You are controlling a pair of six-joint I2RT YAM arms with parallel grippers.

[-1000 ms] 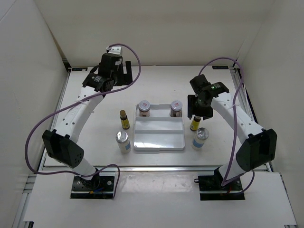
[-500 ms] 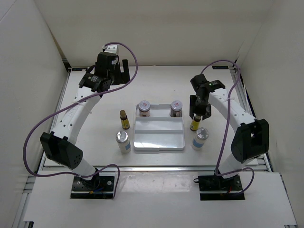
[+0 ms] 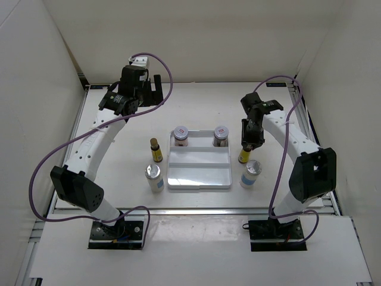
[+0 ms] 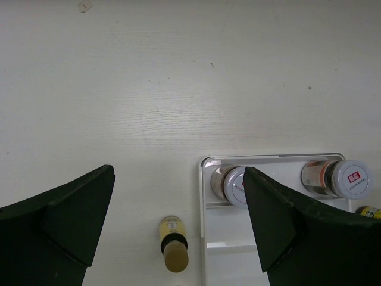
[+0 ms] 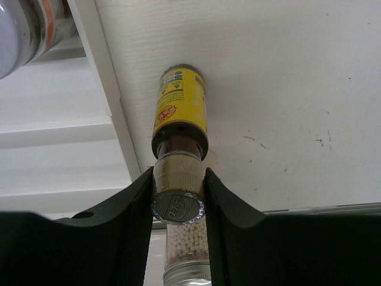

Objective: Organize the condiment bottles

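Each of the two jars [image 3: 180, 135] [image 3: 221, 135] has a red mark on its lid, too small to read, as is the print on the yellow label. The right pincer [image 5: 178, 179] pinches the tan cap of one yellow bottle [image 5: 180, 101], upright on the table [image 3: 202, 107] just right of the tray [image 3: 199, 179]. The left pincer [image 4: 178, 173] hangs spread over the far table. Both jars stand in the tray's far compartment. A second yellow bottle [image 3: 156, 151] stands left of the tray. One white-blue bottle [image 3: 154, 177] stands on its left, the other [image 3: 250, 174] on its right.
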